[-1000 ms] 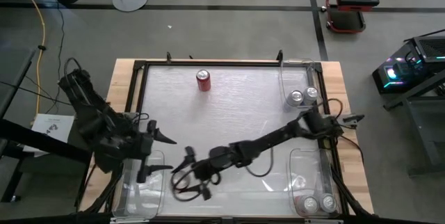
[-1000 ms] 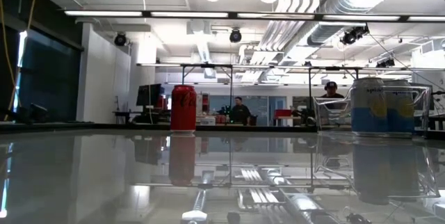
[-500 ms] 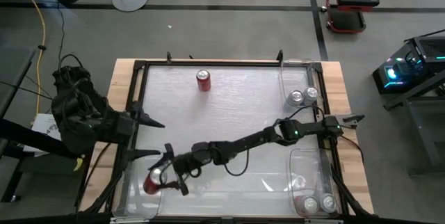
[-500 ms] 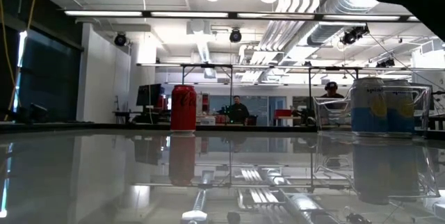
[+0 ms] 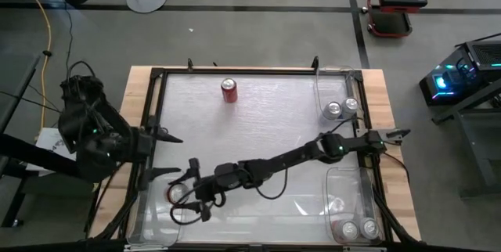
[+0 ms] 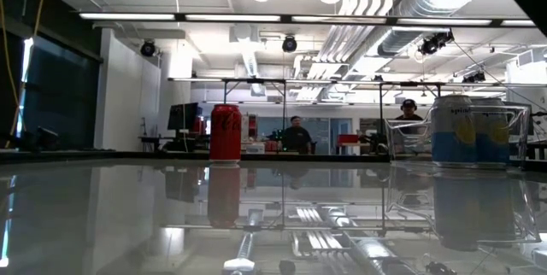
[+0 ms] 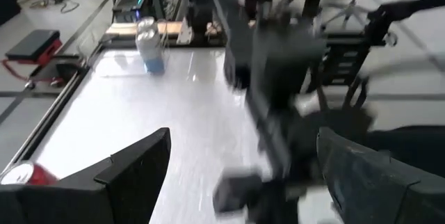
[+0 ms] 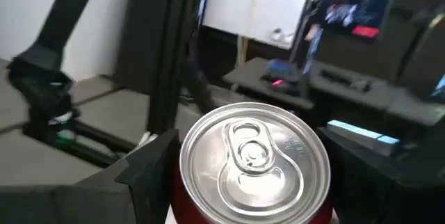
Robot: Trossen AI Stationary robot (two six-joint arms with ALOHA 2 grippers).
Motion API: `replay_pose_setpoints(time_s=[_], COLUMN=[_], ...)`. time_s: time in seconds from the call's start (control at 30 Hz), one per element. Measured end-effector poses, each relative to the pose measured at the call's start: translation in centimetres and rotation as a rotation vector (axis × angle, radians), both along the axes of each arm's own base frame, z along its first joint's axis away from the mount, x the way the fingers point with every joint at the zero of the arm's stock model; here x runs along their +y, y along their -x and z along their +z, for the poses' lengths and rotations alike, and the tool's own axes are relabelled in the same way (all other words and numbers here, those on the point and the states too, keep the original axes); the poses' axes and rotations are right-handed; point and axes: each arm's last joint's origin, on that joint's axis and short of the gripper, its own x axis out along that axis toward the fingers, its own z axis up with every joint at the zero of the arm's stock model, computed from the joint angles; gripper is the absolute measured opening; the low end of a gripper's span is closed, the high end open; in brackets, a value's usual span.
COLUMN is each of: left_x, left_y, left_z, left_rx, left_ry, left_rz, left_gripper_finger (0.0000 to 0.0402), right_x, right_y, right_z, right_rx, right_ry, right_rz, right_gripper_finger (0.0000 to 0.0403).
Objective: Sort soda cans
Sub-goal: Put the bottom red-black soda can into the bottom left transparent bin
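Observation:
One red soda can (image 8: 254, 161) with a silver top sits between my right gripper's (image 5: 190, 192) fingers, over the clear near-left bin (image 5: 153, 214); only a bit of red (image 5: 178, 195) shows from above. Another red can (image 5: 228, 90) stands on its base near the table's far edge. Two silver-blue cans (image 5: 340, 108) stand in the far-right bin, and two reddish cans with silver tops in the near-right bin. My left gripper (image 5: 162, 136) is open at the table's left edge, holding nothing. My right gripper has the red can's body (image 8: 186, 206) pinched just below the silver top, one finger (image 8: 149, 165) on each side. The fingers come level to slanting down from the table's right. The can is tipped over in the hold; whether its base rests in the bin is hidden.
My right arm (image 5: 297, 156) stretches across the table's near half from the right. Clear bins stand at the far-right (image 5: 322, 88), near-right (image 5: 337, 185) and near-left corners. A black frame (image 5: 235, 71) runs round the table. People (image 6: 296, 134) stand in the room beyond.
My right gripper has moved toward the table's left edge, over the near-left bin, and the red can has come into sight beside it. My left gripper has drawn back toward the left and far edges, away from the bin.

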Motion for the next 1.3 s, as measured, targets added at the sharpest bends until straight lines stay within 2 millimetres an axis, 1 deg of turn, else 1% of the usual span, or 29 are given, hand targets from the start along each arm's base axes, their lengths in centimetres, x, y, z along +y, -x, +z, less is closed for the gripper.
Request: replay_pose_setpoints(time_s=[0.03,0.07,0.17,0.23,0.27,0.4,0.5,0.57,0.67,0.73,0.8,0.83,0.9,0.93,1.0,1.03,1.1,1.17,1.2,1.23,1.3], left_x=[-0.2,-0.4,-1.0,-1.3,-1.4,-1.6,-1.7,-2.0,-2.5,-2.8,-3.2,-3.3,-3.7,-3.9,-4.0,-4.0,-4.0,-3.8,-3.6,-3.4,-2.5], left_y=[0.0,0.1,0.2,0.2,0.2,0.0,0.0,0.0,0.0,0.0,-0.3,-0.4,-0.7,-0.8,-1.4,-1.9,-3.0,-4.5,-5.3,-6.1,-7.7], left_z=[-0.2,-0.4,-0.9,-1.1,-1.2,-1.3,-1.4,-1.6,-2.4,-3.1,-4.0,-4.5,-5.6,-6.3,-7.9,-8.8,-10.6,-12.1,-12.8,-13.5,-14.7], left_rx=[0.010,0.018,0.025,0.022,0.020,0.017,0.016,0.018,0.009,0.007,0.004,0.002,0.006,0.009,0.038,0.067,0.112,0.115,0.108,0.103,0.103], left_ry=[-0.007,-0.014,-0.041,-0.058,-0.066,-0.075,-0.068,-0.078,-0.119,-0.139,-0.161,-0.173,-0.188,-0.184,-0.169,-0.150,-0.116,-0.084,-0.069,-0.052,-0.020], left_rz=[0.004,0.009,0.024,0.033,0.037,0.051,0.061,0.057,0.064,0.079,0.096,0.107,0.126,0.131,0.130,0.122,0.096,0.063,0.043,0.018,-0.023], left_gripper_finger=[0.0339,0.0339,0.0339,0.0339,0.0339,0.0339,0.0339,0.0339,0.0339,0.0339,0.0339,0.0339,0.0339,0.0339,0.0339,0.0339,0.0339,0.0339,0.0339,0.0339,0.0339], right_x=[0.2,0.2,-0.3,-1.1,-1.5,-2.2,-1.1,-0.4,0.2,0.0,-0.6,-1.0,-2.0,-2.5,-3.6,-4.1,-4.8,-5.4,-5.6,-5.7,-5.9], right_y=[0.4,0.6,0.5,0.2,0.0,-0.2,0.8,1.7,3.1,4.0,5.4,6.4,8.7,10.2,13.1,14.4,16.4,17.9,18.4,18.8,19.0], right_z=[0.9,1.4,2.3,1.9,1.5,0.5,0.9,1.6,2.1,1.2,-0.7,-1.8,-3.6,-4.1,-4.3,-4.5,-5.8,-8.1,-9.2,-9.8,-10.0], right_rx=[-0.010,-0.015,-0.051,-0.019,0.002,0.082,0.151,0.199,0.296,0.377,0.458,0.497,0.528,0.520,0.474,0.436,0.383,0.382,0.390,0.384,0.352], right_ry=[0.015,0.020,-0.041,-0.084,-0.084,0.010,0.127,0.191,0.270,0.298,0.314,0.317,0.268,0.221,0.104,0.040,-0.082,-0.146,-0.162,-0.184,-0.233], right_rz=[-0.010,-0.011,0.046,0.090,0.084,-0.019,-0.134,-0.186,-0.269,-0.314,-0.353,-0.378,-0.423,-0.432,-0.439,-0.440,-0.405,-0.366,-0.351,-0.337,-0.331], right_gripper_finger=[0.0285,0.0285,0.0285,0.0285,0.0285,0.0285,0.0285,0.0285,0.0285,0.0285,0.0285,0.0285,0.0285,0.0285,0.0285,0.0285,0.0285,0.0285,0.0285,0.0285,0.0285])
